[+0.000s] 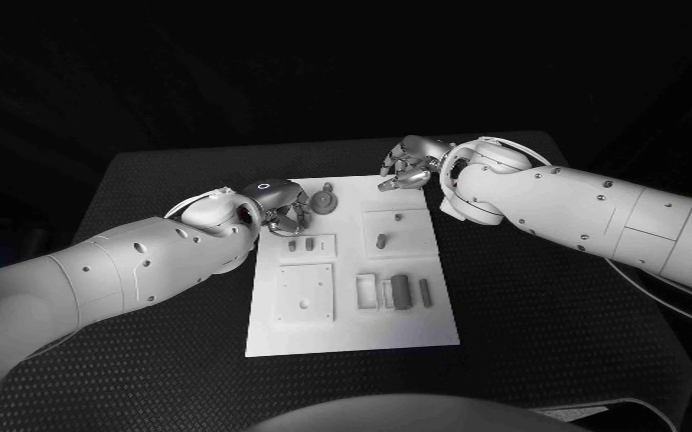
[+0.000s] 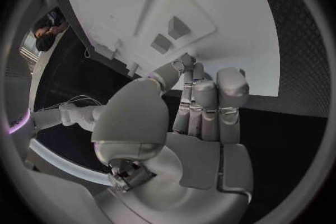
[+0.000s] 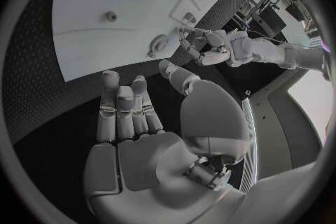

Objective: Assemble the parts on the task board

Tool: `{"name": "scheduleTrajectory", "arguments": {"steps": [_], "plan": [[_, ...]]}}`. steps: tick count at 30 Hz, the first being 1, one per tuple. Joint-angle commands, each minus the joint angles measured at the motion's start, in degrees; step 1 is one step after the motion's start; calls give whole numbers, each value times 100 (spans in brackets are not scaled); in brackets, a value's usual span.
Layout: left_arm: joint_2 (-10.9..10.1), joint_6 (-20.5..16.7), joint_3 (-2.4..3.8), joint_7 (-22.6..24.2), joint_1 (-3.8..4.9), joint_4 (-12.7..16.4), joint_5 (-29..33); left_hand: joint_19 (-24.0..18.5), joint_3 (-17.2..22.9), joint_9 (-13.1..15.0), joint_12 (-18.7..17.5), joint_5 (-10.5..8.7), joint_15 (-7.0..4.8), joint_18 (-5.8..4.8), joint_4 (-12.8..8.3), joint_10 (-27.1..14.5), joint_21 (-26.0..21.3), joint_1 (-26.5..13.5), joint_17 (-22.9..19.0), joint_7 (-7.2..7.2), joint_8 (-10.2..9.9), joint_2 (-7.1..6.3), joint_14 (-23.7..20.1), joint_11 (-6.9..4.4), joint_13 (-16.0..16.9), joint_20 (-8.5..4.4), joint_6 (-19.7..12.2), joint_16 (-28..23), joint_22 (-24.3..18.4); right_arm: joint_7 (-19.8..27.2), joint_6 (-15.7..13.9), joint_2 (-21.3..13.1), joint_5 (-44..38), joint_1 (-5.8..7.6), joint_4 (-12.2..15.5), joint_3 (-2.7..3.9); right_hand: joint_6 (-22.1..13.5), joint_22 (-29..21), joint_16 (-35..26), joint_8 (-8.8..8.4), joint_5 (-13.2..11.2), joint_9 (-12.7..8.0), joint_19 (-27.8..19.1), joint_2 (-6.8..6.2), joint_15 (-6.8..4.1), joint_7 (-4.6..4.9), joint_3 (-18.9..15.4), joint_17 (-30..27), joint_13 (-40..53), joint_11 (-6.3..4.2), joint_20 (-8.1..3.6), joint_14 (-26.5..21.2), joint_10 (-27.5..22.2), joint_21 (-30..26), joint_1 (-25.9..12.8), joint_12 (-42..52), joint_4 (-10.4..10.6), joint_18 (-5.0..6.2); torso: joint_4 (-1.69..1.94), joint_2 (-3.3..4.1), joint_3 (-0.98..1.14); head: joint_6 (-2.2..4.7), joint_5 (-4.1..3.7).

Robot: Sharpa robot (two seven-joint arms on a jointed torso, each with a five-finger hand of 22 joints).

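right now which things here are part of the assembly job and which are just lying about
Part of the job:
- task board
- grey parts standing on it, such as the peg
- round flat part at the board's far edge
- left hand, nearly closed
- right hand, open

Just lying about:
- black table; nothing else loose on it
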Motion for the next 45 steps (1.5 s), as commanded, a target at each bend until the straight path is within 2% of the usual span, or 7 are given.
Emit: {"name": "scheduleTrajectory", "arguments": {"steps": [1,21,29,38,40,42,45], "plan": [[-12,264,-22,-107,-22,-10,-108,162,-7,-4,16,35,-34,995,24,164,-20,-42,-10,33,25,19,-7,150,10,-31,0,21,-8,33,39,-1,-14,-2,5,2,-7,93,12,25,-18,-9,-4,42,6,51,-10,-8,-9,-21,-34,6,-5,-19,1,29,-1,68,2,-1,-5,-4,-1],[81,136,-56,-40,-32,-68,-96,160,-9,-5,16,36,-35,987,31,171,-25,-47,-26,33,23,31,-9,149,13,-32,4,26,-11,36,46,-1,-8,-2,3,2,-8,92,12,27,-18,-11,-4,42,7,51,-12,-9,-11,-21,-34,7,-5,-19,-3,30,1,68,1,1,1,-7,-5],[99,372,-73,-127,-32,-83,-100,161,-7,-2,21,35,-40,984,31,186,-27,-44,-37,27,29,43,-9,144,17,-34,21,31,-13,35,52,0,-7,-2,6,2,-8,92,12,28,-18,-12,-4,41,7,52,-12,-9,-11,-20,-33,7,-5,-19,-5,30,2,68,-2,0,1,-13,-8],[78,226,-81,-105,-31,-65,-95,161,-12,-3,19,35,-41,981,34,187,-29,-51,-45,28,26,46,-10,143,18,-36,20,33,-14,29,53,-4,-7,-2,12,2,-9,92,11,29,-18,-13,-4,41,7,51,-12,-9,-12,-20,-33,7,-5,-20,-6,30,3,68,2,-2,-2,-8,-18],[70,151,-81,-97,-31,-72,-15,161,-19,-18,2,35,-34,976,30,156,-34,-56,-60,48,-8,27,-12,151,11,-38,-34,38,-18,30,47,-6,-7,-2,11,2,-9,92,11,29,-18,-14,-4,41,7,51,-11,-9,-12,-20,-33,7,-5,-20,-6,30,3,68,3,-2,-4,-6,-18],[56,108,-80,-103,-31,-80,74,166,-40,-71,-9,24,-16,972,28,109,-41,-76,-82,132,-122,-12,-12,170,2,-38,-231,51,-24,38,36,-7,-6,-2,11,2,-9,92,11,29,-18,-14,-4,41,7,52,-11,-9,-12,-20,-33,7,-5,-20,-6,30,3,68,4,-1,-5,-5,-19],[44,74,-80,-113,-30,-88,99,165,-88,-127,-22,19,9,982,26,5,-54,-111,-108,168,-243,-62,-23,199,-20,-32,-457,63,-33,36,36,-8,-6,-2,11,2,-10,92,10,29,-18,-15,-6,37,7,52,-12,-10,-13,-20,-33,5,-6,-21,-6,29,2,68,4,-3,-5,0,-14]]}}
